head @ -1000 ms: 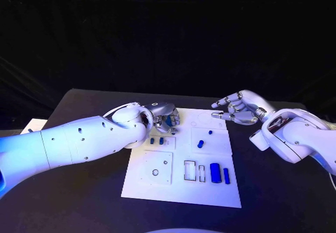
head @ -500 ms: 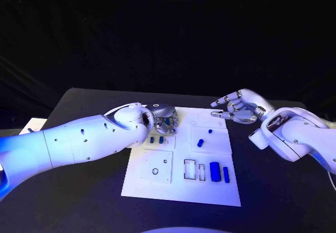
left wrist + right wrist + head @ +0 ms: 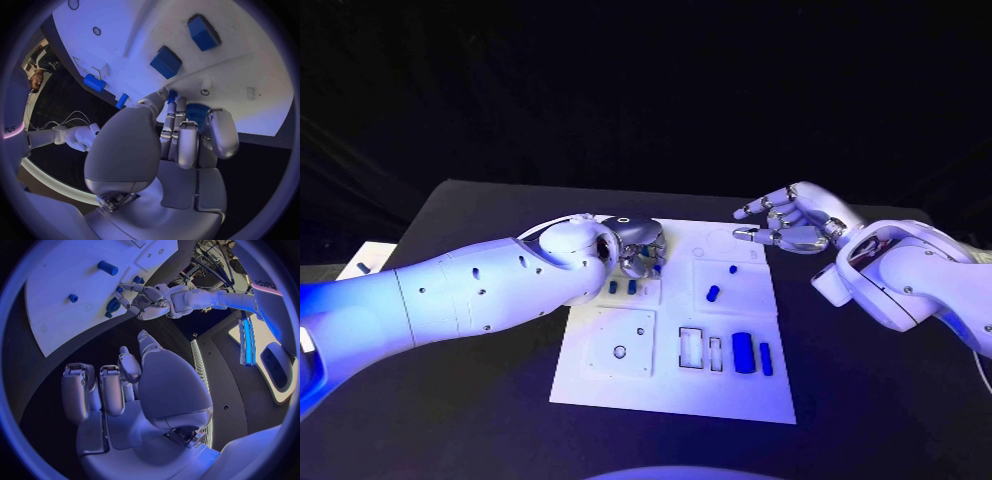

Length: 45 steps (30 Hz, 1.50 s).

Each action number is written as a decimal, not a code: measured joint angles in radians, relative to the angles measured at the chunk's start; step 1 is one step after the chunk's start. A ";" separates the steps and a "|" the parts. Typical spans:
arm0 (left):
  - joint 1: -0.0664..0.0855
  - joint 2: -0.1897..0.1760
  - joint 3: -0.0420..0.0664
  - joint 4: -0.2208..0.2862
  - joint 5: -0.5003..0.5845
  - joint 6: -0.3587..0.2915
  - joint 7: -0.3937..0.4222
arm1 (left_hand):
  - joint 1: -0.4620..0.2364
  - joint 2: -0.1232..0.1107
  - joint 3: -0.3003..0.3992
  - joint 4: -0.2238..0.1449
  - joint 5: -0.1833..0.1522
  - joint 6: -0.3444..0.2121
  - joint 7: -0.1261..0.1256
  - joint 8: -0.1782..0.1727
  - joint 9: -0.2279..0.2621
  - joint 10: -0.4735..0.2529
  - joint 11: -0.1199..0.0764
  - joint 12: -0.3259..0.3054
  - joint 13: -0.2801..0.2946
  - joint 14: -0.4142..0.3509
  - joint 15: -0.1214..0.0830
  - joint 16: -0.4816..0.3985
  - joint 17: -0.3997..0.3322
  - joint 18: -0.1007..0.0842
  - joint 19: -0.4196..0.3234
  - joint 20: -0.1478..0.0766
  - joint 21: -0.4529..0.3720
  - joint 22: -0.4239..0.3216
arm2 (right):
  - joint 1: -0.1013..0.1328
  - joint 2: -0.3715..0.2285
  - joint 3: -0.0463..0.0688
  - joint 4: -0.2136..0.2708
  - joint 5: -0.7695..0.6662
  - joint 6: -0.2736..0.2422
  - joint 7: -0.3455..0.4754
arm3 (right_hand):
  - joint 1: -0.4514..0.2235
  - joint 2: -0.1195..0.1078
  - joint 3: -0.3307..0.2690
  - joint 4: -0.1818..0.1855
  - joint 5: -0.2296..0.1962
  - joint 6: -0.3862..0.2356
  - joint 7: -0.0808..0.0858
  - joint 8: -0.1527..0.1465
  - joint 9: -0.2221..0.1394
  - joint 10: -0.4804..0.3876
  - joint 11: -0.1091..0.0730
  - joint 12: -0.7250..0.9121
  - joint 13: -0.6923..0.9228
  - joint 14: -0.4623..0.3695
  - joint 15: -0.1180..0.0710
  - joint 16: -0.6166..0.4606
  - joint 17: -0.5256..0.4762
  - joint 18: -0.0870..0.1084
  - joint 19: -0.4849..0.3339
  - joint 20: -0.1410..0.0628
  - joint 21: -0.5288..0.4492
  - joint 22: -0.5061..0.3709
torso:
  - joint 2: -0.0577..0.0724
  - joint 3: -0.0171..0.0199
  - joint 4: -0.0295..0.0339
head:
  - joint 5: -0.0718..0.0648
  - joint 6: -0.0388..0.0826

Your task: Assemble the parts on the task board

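My left hand (image 3: 638,246) pinches a blue part (image 3: 196,112) over the task board (image 3: 678,385); my right hand (image 3: 790,223) hovers spread, holding nothing

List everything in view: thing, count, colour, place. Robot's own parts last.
task board: one, white, middle of the table.
table: one, black, under the board.
parts lying on the board: six visible, blue; two small ones beside the left hand, two mid-board, two long ones at the near right.
part in hand: one, blue, between the left hand's fingers.
left hand: silver, over the board's far left corner, gripping that part.
right hand: silver, holds nothing, fingers apart, above the board's far right edge.
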 measured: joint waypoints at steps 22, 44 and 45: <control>0.000 0.007 0.003 -0.002 -0.011 0.016 -0.006 | 0.042 0.026 0.137 -0.085 -0.001 0.062 0.005 -0.028 -0.020 0.087 -0.005 -0.063 -0.030 0.000 -0.007 0.006 -0.003 -0.013 0.003 -0.011 0.086 0.000 | 0.000 -0.001 0.000 0.000 0.000 0.003 0.000 | 0.000 0.000 0.000 0.000 0.000 0.000 0.000 0.000 0.001 0.000 0.000 0.004 0.001 0.000 0.000 0.000 0.000 0.000 0.000 0.000 0.000 0.000 | 0.000 0.0012 -0.0008 | 0.001 -0.003; -0.005 -0.027 0.011 0.034 0.007 -0.057 0.016 | 0.010 -0.006 0.205 -0.120 -0.003 0.064 0.017 -0.059 -0.038 0.092 0.008 -0.128 -0.048 0.003 -0.003 0.000 -0.029 -0.013 0.003 -0.011 0.093 0.000 | 0.000 -0.003 0.000 0.002 0.000 0.004 0.000 | 0.000 0.000 0.000 0.000 0.000 0.000 0.000 0.000 0.000 0.000 0.000 0.004 0.001 0.000 0.000 0.000 0.000 0.000 0.000 0.000 0.000 0.000 | 0.000 0.0008 -0.0002 | -0.001 0.000; -0.005 -0.031 0.013 0.038 0.008 -0.061 0.017 | 0.010 -0.006 0.205 -0.120 -0.003 0.064 0.017 -0.059 -0.039 0.092 0.008 -0.128 -0.048 0.003 -0.003 0.000 -0.029 -0.013 0.003 -0.011 0.093 0.000 | 0.000 -0.003 0.000 0.002 0.000 0.004 0.000 | 0.000 0.000 0.000 0.000 0.000 0.000 0.000 0.000 0.000 0.000 0.000 0.004 0.001 0.000 0.000 0.000 0.000 0.000 0.000 0.000 0.000 0.000 | 0.000 0.0008 -0.0001 | -0.001 0.000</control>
